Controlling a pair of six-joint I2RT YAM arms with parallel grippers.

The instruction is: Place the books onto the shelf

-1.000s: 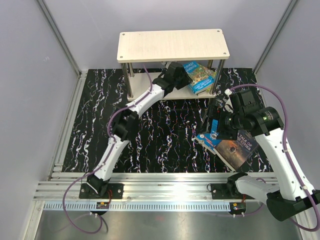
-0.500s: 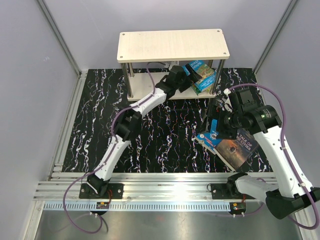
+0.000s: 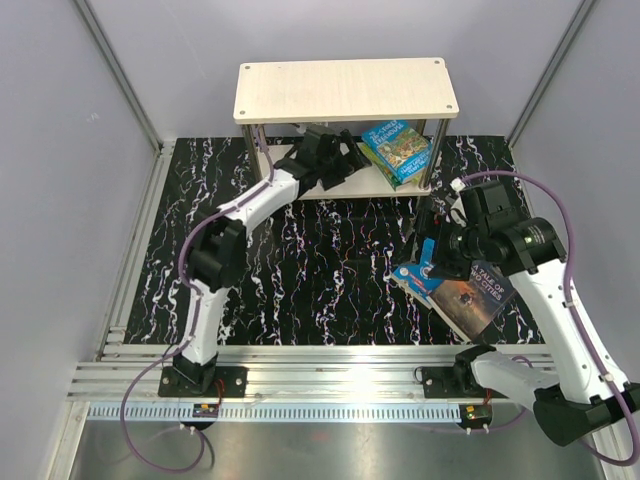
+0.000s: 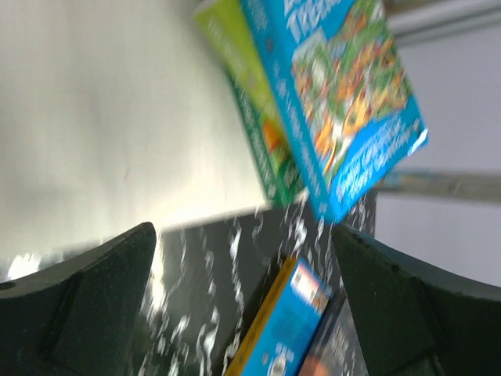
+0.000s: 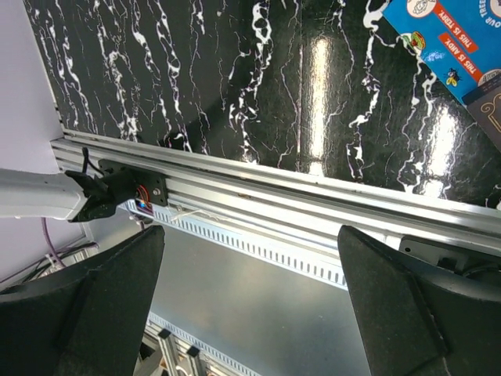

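Table (image 3: pixel 330 280) black-marbled, walls (image 3: pixel 60 200) left, right, far; shelf (image 3: pixel 345 92) at far edge, books (image 3: pixel 398 152) seemingly on its lower board; left fingers (image 4: pixel 86 305) and right fingers (image 5: pixel 86 313) wide.

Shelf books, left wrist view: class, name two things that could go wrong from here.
The blue book sits tilted on the lower shelf board, so it might slide off. The open left gripper is close beside the shelved books and might knock them when it withdraws.
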